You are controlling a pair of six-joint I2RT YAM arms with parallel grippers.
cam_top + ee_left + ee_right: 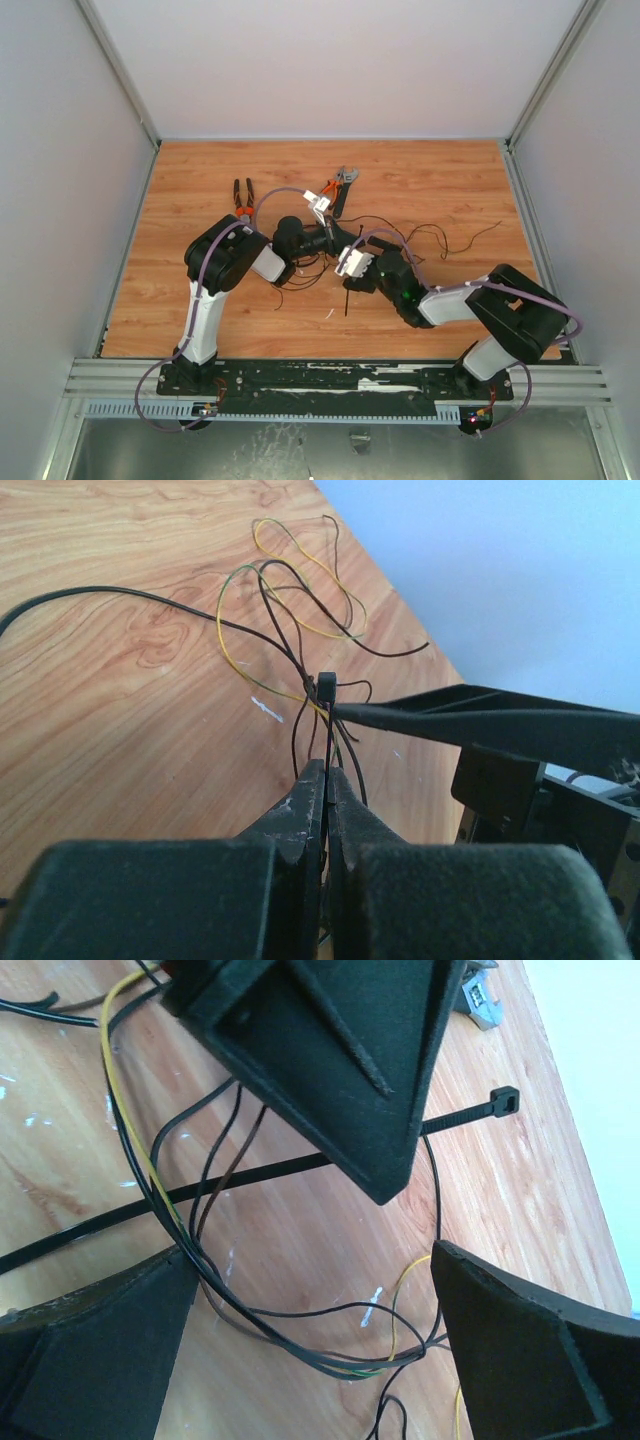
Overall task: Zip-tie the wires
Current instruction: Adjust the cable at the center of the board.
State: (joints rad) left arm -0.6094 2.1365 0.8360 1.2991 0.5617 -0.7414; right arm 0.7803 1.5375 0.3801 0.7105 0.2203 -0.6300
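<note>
My left gripper (328,775) is shut on the zip tie, a thin black strip. Its square head (326,687) sticks out just past the fingertips. In the right wrist view the zip tie (250,1175) runs from the lower left, through the left gripper's tip (385,1185), to its head (505,1100). The wires (300,1335), thin black, brown and yellow strands, cross over the strip and sag between the two wide-apart fingers of my open right gripper (315,1310). From above, both grippers (338,247) (350,280) meet mid-table, with loose wires (420,235) spreading to the right.
Orange-handled pliers (243,195) lie at the back left of the wooden table (200,170). A second orange-handled tool (338,185) lies behind the grippers. One right finger (480,722) crosses the left wrist view. White walls enclose the table.
</note>
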